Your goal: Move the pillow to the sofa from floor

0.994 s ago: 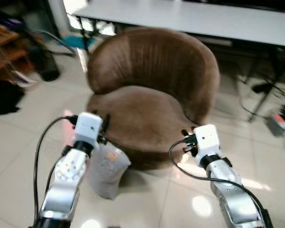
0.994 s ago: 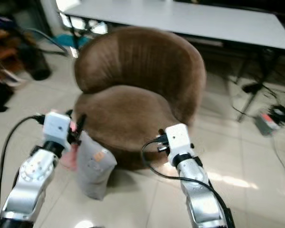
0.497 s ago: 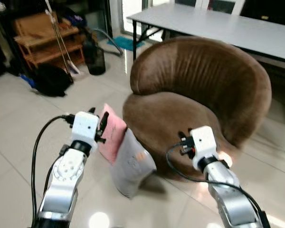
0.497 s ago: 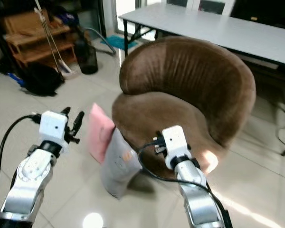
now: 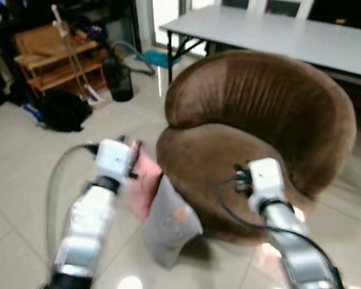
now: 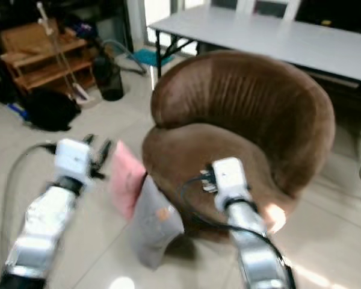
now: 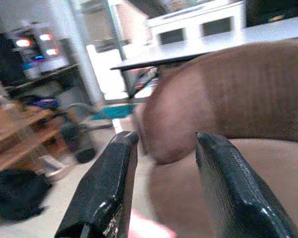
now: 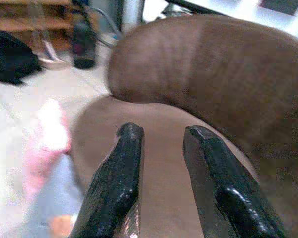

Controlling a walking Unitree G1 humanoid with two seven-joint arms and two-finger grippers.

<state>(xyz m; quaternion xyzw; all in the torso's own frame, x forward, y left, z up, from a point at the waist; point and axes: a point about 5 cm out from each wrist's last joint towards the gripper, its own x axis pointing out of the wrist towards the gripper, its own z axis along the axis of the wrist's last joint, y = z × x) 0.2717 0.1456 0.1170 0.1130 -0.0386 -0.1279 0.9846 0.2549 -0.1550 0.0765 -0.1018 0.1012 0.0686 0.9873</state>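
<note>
Two pillows stand on the tiled floor, leaning against the left front of the round brown sofa (image 5: 259,114): a pink pillow (image 5: 147,180) and, in front of it, a grey pillow (image 5: 168,224). My left gripper (image 5: 132,153) hovers just left of the pink pillow's top edge, blurred by motion. In the left wrist view its fingers (image 7: 107,188) stand open with nothing between them, pointing at the sofa's backrest. My right gripper (image 5: 240,179) hangs over the sofa's seat, open and empty (image 8: 164,131), with the pink pillow (image 8: 47,141) off to one side.
A long grey table (image 5: 277,30) stands behind the sofa. At the back left are a wooden shelf (image 5: 48,57), a leaning broom (image 5: 72,54), a dark bottle (image 5: 117,78) and a black bag (image 5: 60,111). Open tiled floor (image 5: 18,198) lies to the left.
The view swung left a second ago, bringing the pink pillow into sight. Since then my left gripper has shifted right, closer to the pink pillow. The right arm has also shifted right.
</note>
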